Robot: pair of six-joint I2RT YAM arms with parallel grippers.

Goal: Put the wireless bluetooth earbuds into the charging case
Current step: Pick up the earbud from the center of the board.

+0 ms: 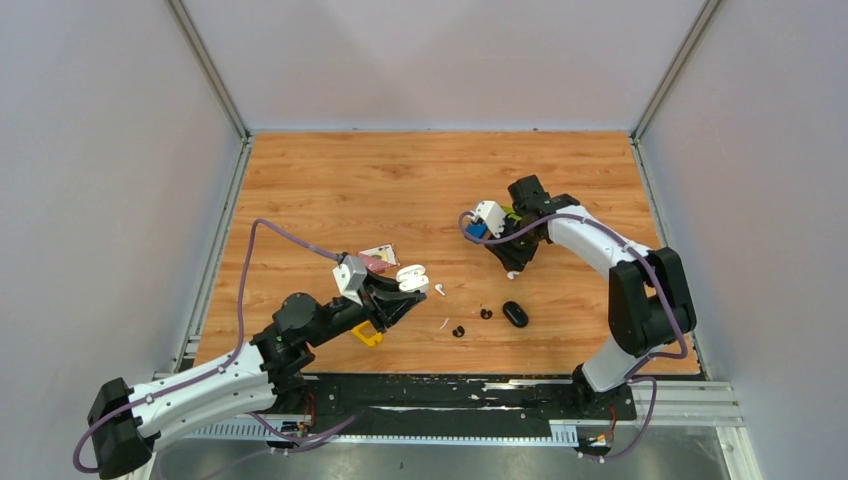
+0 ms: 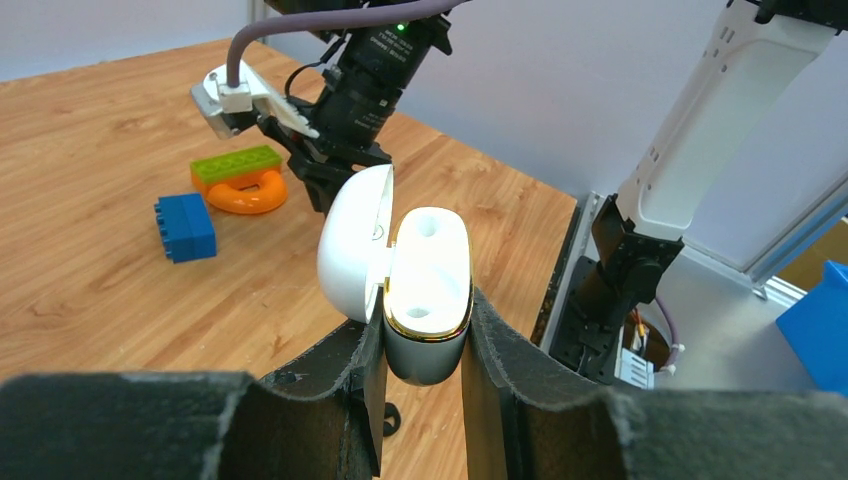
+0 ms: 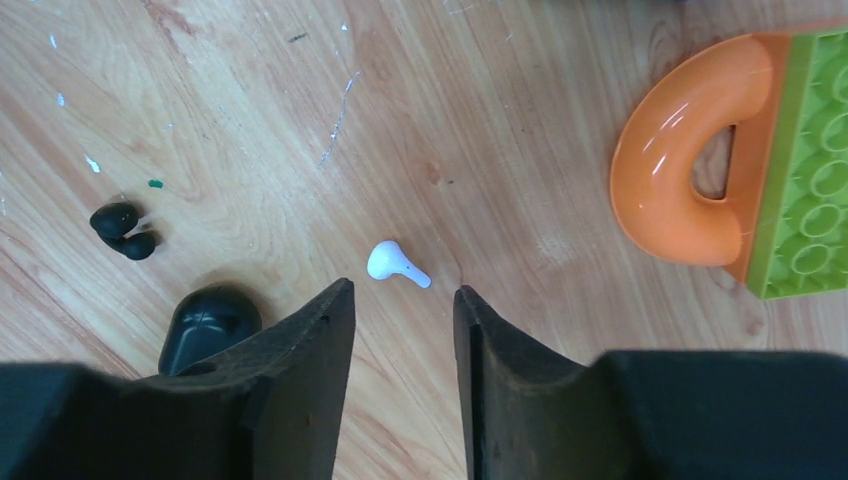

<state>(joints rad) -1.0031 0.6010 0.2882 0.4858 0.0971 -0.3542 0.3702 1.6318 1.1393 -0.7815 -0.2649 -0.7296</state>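
Left gripper point(image 2: 425, 305) is clamped tight on the white case point(image 2: 430, 270), holding it up off the bench point(image 1: 300, 180) a bit left of the middle and closer to the near edge than the far one. The lid's flipped open and both sockets look empty, so no buds are in it yet. Next to that arm there's a flat pink packet point(image 1: 378, 258) on the far side and a yellow piece point(image 1: 367, 333) on the near side.

Just right of the case, a white bud point(image 1: 439, 289) is lying on the wood. Heading right along the near edge you get a black bud point(image 1: 458, 331), a second black bud point(image 1: 486, 314), then the black case point(image 1: 514, 314), which looks closed. None of these are touching.

Right gripper point(image 3: 401, 292) hangs over the bench right of the middle, fingers spread with nothing between them. The other white bud point(image 3: 397, 263) lies flat on the wood just past the fingertips, not touching them, with the black case near it on the near-edge side.

Toward the far edge from there is an orange ring point(image 3: 660, 190) with a green block point(image 3: 810, 180) touching it, and a blue block point(image 2: 185, 228) close by.
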